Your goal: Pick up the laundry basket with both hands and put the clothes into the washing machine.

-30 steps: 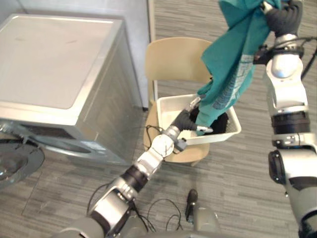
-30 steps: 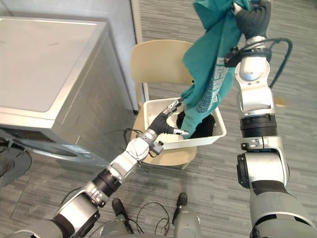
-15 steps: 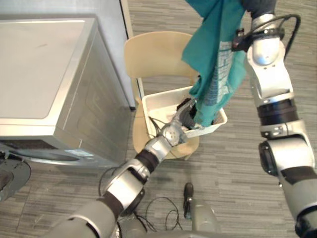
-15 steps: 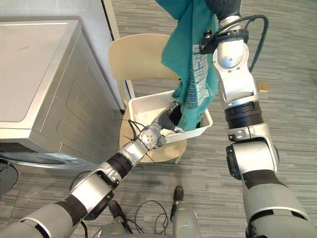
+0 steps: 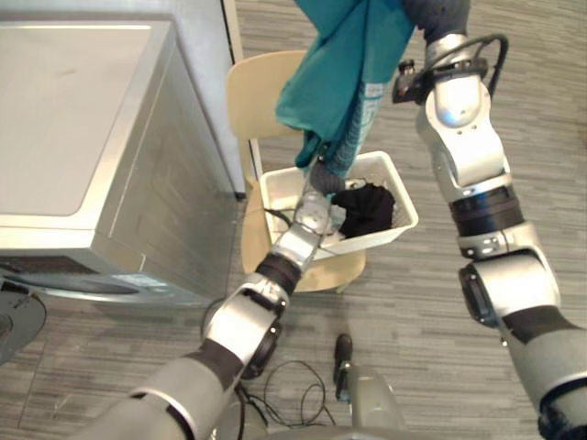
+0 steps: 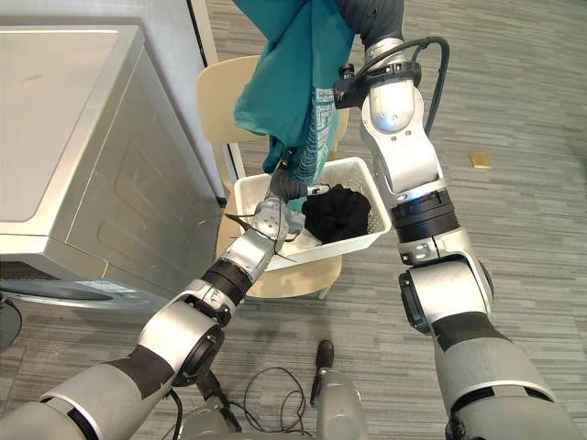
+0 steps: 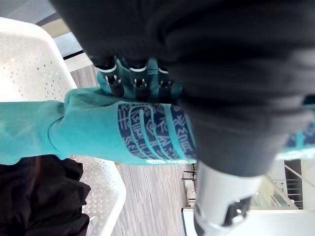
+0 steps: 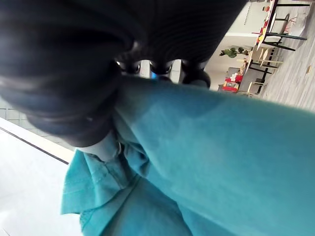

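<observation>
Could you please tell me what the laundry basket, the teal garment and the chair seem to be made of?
The laundry basket looks like matt white moulded plastic: its walls are perforated with small holes. The teal garment seems to be soft knit fabric, perhaps cotton: it drapes in folds. The chair looks like pale smooth plywood, though plastic is possible.

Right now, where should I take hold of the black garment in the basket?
Pinch its raised middle bunch from straight above: the black garment lies heaped in the basket, whose walls block the sides. The right hand holds the shirt.
</observation>
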Robot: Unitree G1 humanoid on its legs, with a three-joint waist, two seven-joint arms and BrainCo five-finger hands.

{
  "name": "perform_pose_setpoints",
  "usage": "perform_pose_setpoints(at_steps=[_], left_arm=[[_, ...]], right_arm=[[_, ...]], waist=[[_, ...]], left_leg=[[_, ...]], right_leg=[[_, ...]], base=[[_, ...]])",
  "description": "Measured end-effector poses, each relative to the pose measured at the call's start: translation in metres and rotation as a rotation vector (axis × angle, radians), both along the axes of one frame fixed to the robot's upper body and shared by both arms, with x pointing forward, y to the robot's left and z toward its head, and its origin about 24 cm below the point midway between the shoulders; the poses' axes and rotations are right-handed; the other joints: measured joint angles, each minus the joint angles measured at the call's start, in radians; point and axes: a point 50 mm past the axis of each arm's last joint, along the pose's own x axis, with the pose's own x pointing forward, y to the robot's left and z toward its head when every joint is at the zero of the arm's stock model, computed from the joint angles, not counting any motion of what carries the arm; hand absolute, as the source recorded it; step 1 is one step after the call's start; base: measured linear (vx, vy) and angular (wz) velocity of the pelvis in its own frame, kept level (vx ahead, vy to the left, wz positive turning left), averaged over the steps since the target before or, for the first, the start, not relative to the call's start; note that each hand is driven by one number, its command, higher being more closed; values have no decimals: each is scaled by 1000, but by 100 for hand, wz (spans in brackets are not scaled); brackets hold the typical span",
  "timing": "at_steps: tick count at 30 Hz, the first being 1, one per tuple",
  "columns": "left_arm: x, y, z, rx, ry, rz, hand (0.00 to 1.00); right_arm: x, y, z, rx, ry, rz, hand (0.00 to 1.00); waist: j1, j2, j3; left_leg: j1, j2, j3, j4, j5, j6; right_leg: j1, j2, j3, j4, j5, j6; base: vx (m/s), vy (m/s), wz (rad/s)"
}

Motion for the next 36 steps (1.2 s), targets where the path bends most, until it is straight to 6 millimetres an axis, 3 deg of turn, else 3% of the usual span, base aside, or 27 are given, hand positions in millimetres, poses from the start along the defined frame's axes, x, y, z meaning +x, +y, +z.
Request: perform_pose_setpoints(at_steps=[4, 5, 18, 30, 31, 36], left_arm=[[-2, -4, -2, -67, 40, -19, 0], [-2, -5, -2, -72, 43, -21, 100], [-3, -8, 21, -215, -25, -24, 100], [0, -1, 23, -185, -53, -9, 100], [0, 1, 22, -170, -62, -5, 100], [-1, 15, 22, -189, -94, 19, 100]], right_arm=[[0, 2, -15, -1, 34, 25, 100], [0, 3, -17, -7, 41, 29, 100], [-15, 5, -54, 74, 80, 142, 100], [-17, -7, -74, 109, 118, 120, 100], [-18, -11, -77, 123, 122, 110, 0], [-27, -18, -85, 144, 110, 108, 0]], waist=[[-2, -7, 0], [-3, -7, 0], [-4, -7, 0], [-5, -7, 0], [-4, -7, 0], [-5, -6, 0]], left_leg=[[-4, -1, -6, 0, 0, 0], [-4, -1, -6, 0, 0, 0], [-6, 0, 1, 1, -2, -2], [5, 2, -1, 1, -3, -2], [8, 2, -1, 1, -4, -1], [10, 2, -1, 1, -8, -2]], right_leg=[[1, -1, -5, -1, 0, 0], [1, -1, -5, -1, 0, 0], [2, 8, 9, -36, 14, 1], [17, 15, 18, -57, 26, 0], [28, 17, 16, -71, 33, 2], [29, 17, 18, -74, 34, 3]], base=[[7, 18, 3], [0, 0, 0], [2, 7, -3], [1, 18, -2], [0, 0, 0], [-2, 13, 0]])
